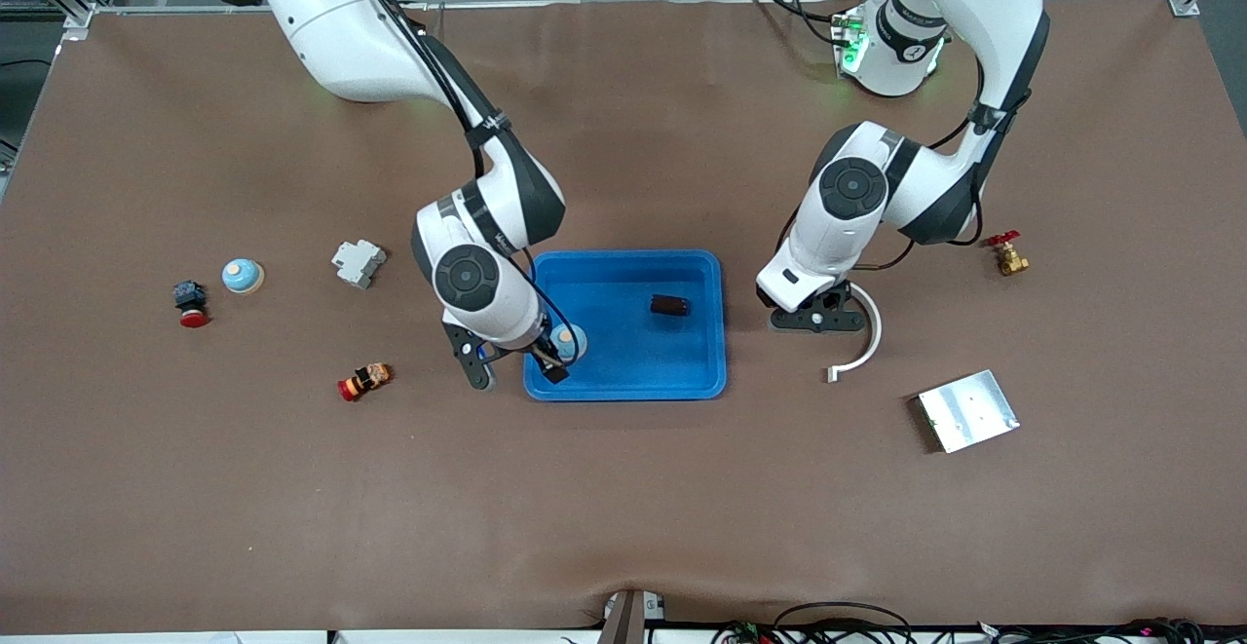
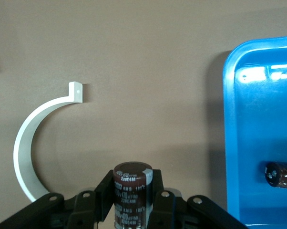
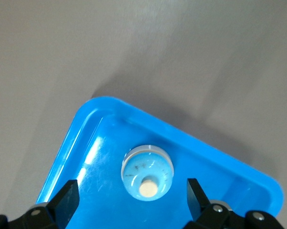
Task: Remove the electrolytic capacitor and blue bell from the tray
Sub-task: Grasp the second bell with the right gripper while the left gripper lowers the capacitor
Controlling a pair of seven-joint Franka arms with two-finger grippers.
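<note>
A light-blue bell (image 1: 568, 340) (image 3: 147, 171) stands in the blue tray (image 1: 716, 332) (image 3: 67, 148), in the corner nearest the front camera at the right arm's end. My right gripper (image 1: 516, 369) (image 3: 131, 194) hangs open over it, one finger on each side and neither touching. A dark capacitor (image 1: 670, 306) (image 2: 281, 175) lies on its side in the tray (image 2: 239, 143). Another dark-brown capacitor (image 2: 131, 188) stands upright in my left gripper (image 1: 816, 321) (image 2: 132, 185), which is shut on it. That gripper is over the bare table beside the tray, toward the left arm's end.
A white curved bracket (image 1: 862, 347) (image 2: 26, 143) lies right by the left gripper. A metal plate (image 1: 967, 410) and a brass valve (image 1: 1008, 256) lie toward the left arm's end. Toward the right arm's end are a second bell (image 1: 241, 276), a grey breaker (image 1: 358, 263), a red push-button (image 1: 191, 304) and a red-yellow part (image 1: 364, 381).
</note>
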